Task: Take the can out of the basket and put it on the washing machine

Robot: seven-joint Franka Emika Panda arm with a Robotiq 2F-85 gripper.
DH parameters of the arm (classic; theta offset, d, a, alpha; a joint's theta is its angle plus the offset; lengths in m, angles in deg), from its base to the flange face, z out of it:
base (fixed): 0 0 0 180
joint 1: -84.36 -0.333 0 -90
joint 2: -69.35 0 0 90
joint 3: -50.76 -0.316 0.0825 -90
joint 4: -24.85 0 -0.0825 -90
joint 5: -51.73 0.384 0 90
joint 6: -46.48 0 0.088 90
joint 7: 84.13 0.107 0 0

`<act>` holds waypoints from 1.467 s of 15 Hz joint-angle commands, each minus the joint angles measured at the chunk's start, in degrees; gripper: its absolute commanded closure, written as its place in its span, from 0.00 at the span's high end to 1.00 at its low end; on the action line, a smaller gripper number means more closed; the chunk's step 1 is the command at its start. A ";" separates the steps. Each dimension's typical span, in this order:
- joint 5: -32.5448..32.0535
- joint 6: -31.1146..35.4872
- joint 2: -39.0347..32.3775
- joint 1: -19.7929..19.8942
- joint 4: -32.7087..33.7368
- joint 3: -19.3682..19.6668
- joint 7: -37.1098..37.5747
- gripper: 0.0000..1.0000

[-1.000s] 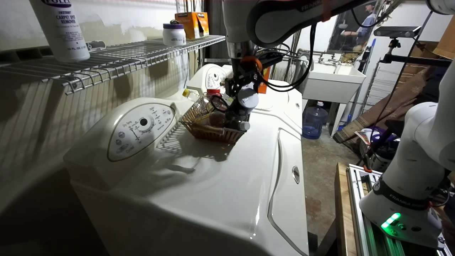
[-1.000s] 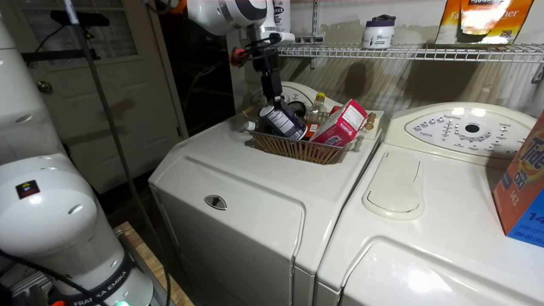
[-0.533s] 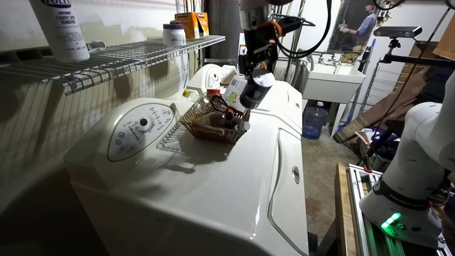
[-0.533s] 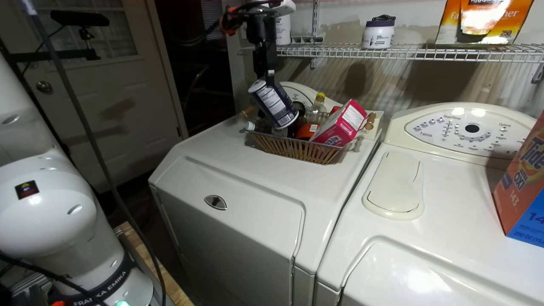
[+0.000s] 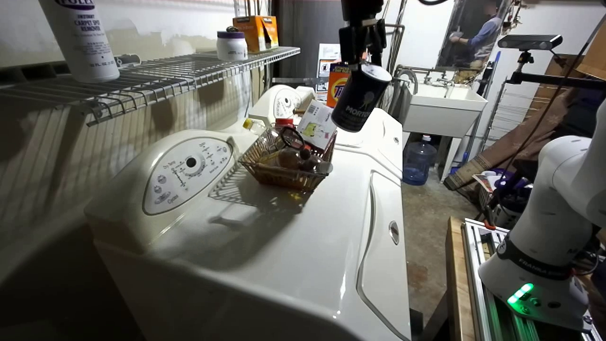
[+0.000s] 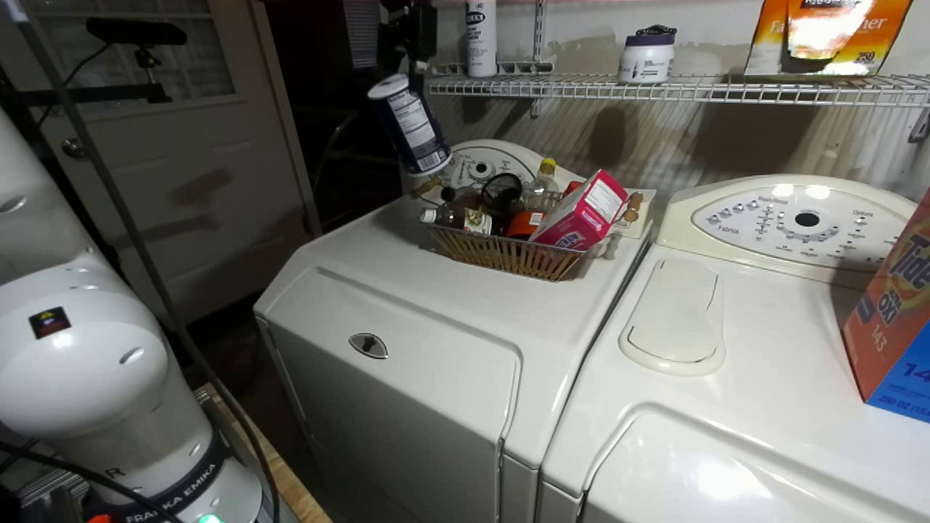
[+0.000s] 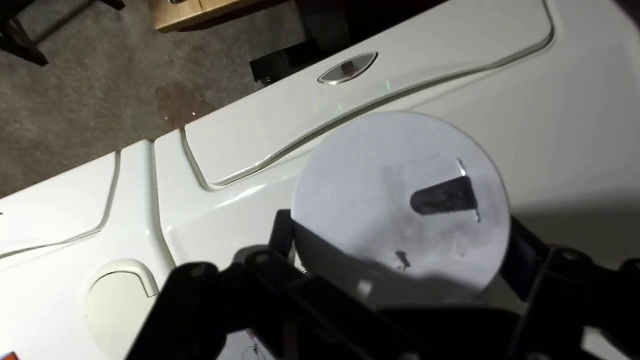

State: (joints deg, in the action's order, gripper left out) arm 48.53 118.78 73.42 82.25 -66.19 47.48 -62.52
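Can: dark navy, cylindrical, held up in the air and tilted, pale round top uppermost; lettering beginning "MORTO" shows on its side.
Tool: gripping the can close to its top; in the wrist view the fingers stand at either side of the lid.
Can lid: pale grey, with a dark tongue-shaped patch and a thin shiny line next to it; shadow lies over the lower part.
Basket: brown, woven, standing on the white machine; in an exterior view a gap separates it from the can's lower end.
Basket contents: a pink box leaning, a white-capped bottle tilted at the rim, a yellow-capped bottle, further items partly hidden.
White machine: back panel with a round dial; shadow spreads over the top beside the basket.
Neighbouring machine: just beside the white machine, with a Tide box on it.
Wire shelf: on the wall above, bearing a purple-lidded jar, a tall white bottle and an orange package.
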 commanded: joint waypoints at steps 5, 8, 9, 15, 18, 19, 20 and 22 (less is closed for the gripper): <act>-0.60 -14.04 -6.77 -7.15 14.13 -7.33 -6.23 0.69; 0.60 -11.60 -5.07 -7.91 10.71 -7.61 -4.13 0.94; 0.61 -11.85 -5.79 -8.52 11.30 -7.99 -4.12 0.94; 0.61 -12.36 -6.96 -8.48 12.68 -7.68 -4.19 0.94; -0.61 -11.73 -10.14 -9.61 16.00 -8.71 -7.12 0.69; -2.25 -11.80 -12.16 -10.60 18.23 -9.50 -8.70 0.69; -3.48 -12.62 -14.78 -11.80 21.12 -10.44 -10.61 0.69; -6.27 -14.21 -19.82 -14.23 26.24 -11.67 -13.15 0.69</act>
State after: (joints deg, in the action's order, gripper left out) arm 46.84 107.87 62.47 71.61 -50.73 37.56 -71.36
